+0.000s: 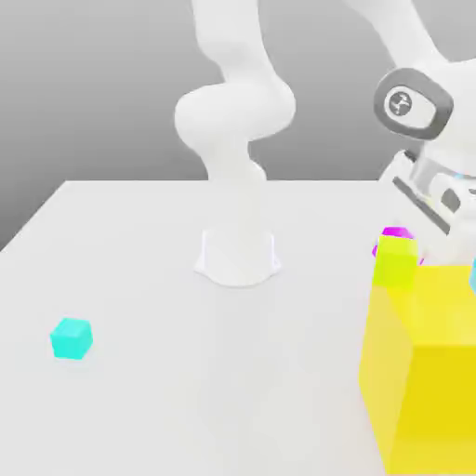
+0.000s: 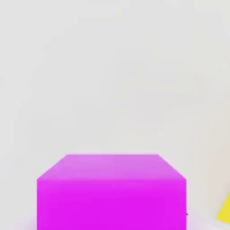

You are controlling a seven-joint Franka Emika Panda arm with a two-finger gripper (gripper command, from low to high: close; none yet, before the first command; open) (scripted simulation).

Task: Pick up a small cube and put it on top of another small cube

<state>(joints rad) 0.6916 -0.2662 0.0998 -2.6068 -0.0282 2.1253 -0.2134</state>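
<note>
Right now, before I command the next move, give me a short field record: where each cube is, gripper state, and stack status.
magenta cube: close in front of the hand camera; in the exterior view it peeks out behind the lime cube
lime cube: at the exterior view's right, by the big yellow block
cyan cube: alone on the table, exterior view's left
gripper: shut; whether it holds the magenta cube cannot be told
stack: cannot confirm magenta rests on lime
</note>
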